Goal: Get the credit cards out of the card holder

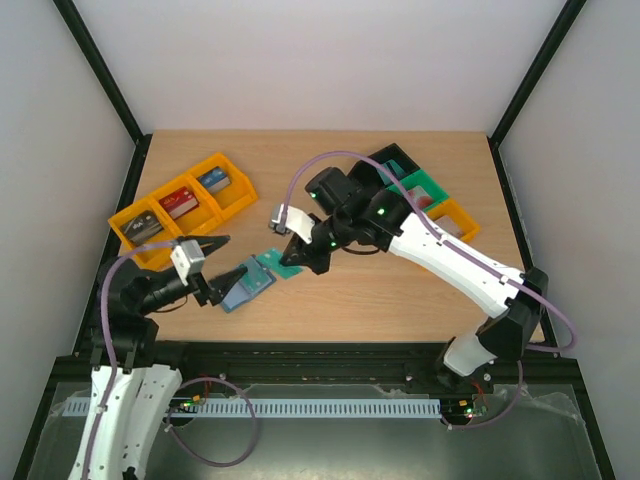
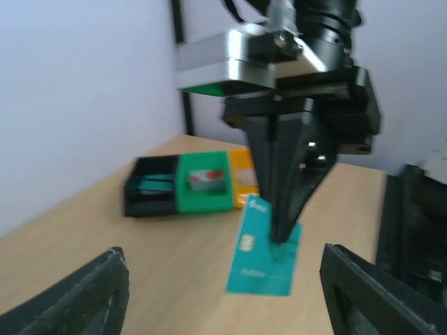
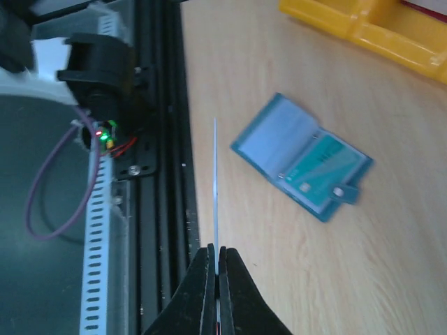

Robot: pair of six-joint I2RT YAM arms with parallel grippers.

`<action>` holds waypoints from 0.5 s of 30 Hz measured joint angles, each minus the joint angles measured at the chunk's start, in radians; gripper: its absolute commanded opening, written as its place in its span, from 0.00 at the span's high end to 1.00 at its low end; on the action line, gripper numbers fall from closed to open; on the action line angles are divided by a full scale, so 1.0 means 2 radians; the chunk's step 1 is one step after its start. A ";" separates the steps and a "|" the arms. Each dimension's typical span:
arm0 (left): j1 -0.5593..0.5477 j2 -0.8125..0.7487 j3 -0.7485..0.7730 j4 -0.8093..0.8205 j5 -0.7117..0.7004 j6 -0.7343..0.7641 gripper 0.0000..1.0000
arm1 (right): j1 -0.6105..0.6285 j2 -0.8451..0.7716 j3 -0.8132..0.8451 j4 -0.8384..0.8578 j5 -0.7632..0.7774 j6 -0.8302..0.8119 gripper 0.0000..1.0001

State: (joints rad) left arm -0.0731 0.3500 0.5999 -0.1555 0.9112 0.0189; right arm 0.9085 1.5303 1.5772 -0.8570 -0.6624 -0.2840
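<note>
Our right gripper [image 3: 218,269] is clamped on one card [image 2: 264,255], well above the holder [image 3: 279,143]. The holder lies open, long axis running from our left gripper [image 1: 222,270] toward the right; a second card [image 3: 318,167] sits in its tab-end pocket. Left jaws stand apart, nearer it.

I work in a robotics lab cell: plain white panels [image 1: 320,60] in black framing [image 1: 104,70] wall in my wooden bench [image 1: 380,300], with orange trays [image 1: 235,195] near its far left corner.
</note>
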 measured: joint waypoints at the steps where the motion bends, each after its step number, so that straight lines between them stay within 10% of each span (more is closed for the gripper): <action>1: -0.008 0.005 0.005 -0.018 0.009 0.025 0.34 | 0.006 0.003 0.002 -0.003 -0.010 -0.006 0.98; 8: -0.054 0.040 0.013 -0.104 0.039 0.122 0.53 | 0.041 0.036 0.033 -0.015 -0.043 -0.038 0.98; 15: -0.075 0.048 0.011 -0.117 0.038 0.138 0.98 | 0.047 0.039 0.052 -0.016 -0.051 -0.051 0.98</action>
State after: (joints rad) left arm -0.2237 0.4465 0.6224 -0.3893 0.9867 0.2943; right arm 1.0027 1.6093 1.6814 -0.8886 -0.7643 -0.3859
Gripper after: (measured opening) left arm 0.116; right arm 0.017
